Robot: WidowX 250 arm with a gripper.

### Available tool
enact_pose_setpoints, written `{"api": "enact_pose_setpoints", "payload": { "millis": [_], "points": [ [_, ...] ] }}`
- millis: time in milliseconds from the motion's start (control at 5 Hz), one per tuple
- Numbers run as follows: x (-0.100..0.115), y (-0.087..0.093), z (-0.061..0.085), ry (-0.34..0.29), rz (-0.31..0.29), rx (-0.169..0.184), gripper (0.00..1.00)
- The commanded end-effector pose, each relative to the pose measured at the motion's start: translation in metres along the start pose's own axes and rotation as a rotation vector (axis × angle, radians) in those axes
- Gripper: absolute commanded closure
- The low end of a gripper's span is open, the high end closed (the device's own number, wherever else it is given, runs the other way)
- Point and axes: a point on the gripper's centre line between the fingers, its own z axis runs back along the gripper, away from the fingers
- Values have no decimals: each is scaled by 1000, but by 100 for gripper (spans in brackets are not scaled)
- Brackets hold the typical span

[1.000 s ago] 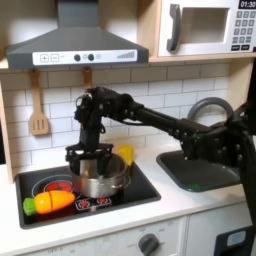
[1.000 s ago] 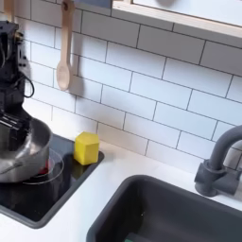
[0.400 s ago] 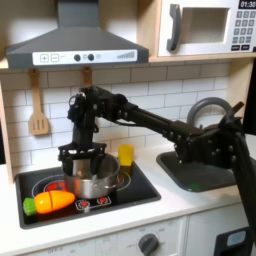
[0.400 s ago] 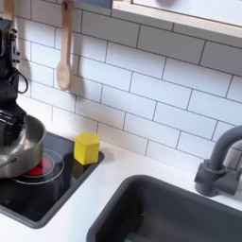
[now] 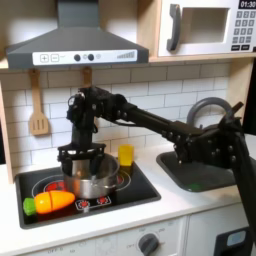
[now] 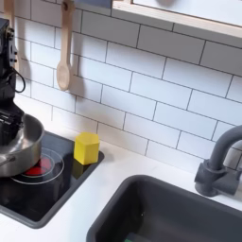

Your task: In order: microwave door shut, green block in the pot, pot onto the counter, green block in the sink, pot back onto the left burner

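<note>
Since a second ago we are carrying the pot leftward across the cooktop, away from the yellow block and toward the burner on the first exterior view's left; over the last fraction of a second it is barely shifting. Our gripper is sitting over the pot's rim, but we cannot tell whether the fingers are clamping the wall or just hooking it. We are judging the pot stiff, fairly light and slippery: polished steel on a glossy panel is sliding easily and could twist out, so the rim wall is the sensible place to be holding. In the second exterior view the pot is partly covering a red ring. The carrot is lying close to its left in the first exterior view. The microwave door is looking shut.
</note>
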Motion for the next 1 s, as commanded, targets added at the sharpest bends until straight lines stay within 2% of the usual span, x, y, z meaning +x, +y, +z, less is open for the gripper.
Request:
{"api": "enact_pose_setpoints", "payload": {
  "millis": [0,200,400,600,800],
  "points": [
    [-5,-8,22,-5,15,-40,0],
    [-9,-11,28,-3,10,-54,0],
    [-14,-17,54,-46,21,-56,0],
    [-25,-20,70,-68,40,-60,0],
    [-40,-19,85,-77,72,-43,0]
  ]
}}
